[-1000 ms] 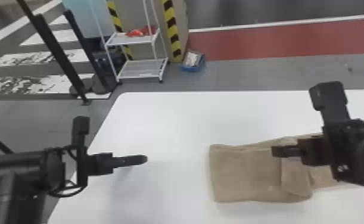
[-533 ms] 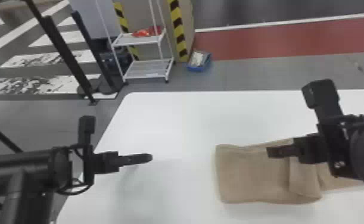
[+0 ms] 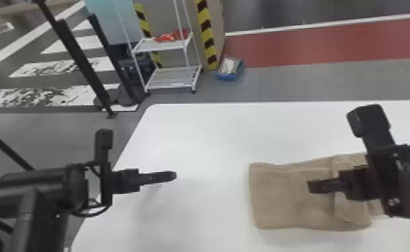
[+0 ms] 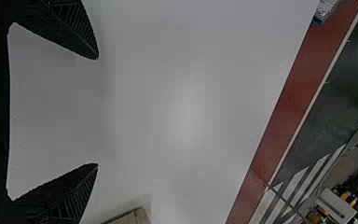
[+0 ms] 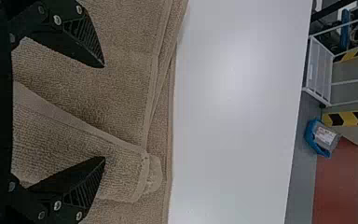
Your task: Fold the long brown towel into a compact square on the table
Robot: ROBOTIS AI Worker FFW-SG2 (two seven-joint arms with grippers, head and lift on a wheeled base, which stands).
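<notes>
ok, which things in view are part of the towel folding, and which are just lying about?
Job:
- brown towel, partly folded
- white table under it
- right gripper, open over the towel
- left gripper, open over the table

Lying about:
- white rack with red items
- blue bin on the floor
- black posts

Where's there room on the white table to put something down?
There's a bare patch on the table between the left gripper and the brown towel. Another lies between the towel and the table's far edge. It's crowded on the right, where the right gripper is over the towel.
</notes>
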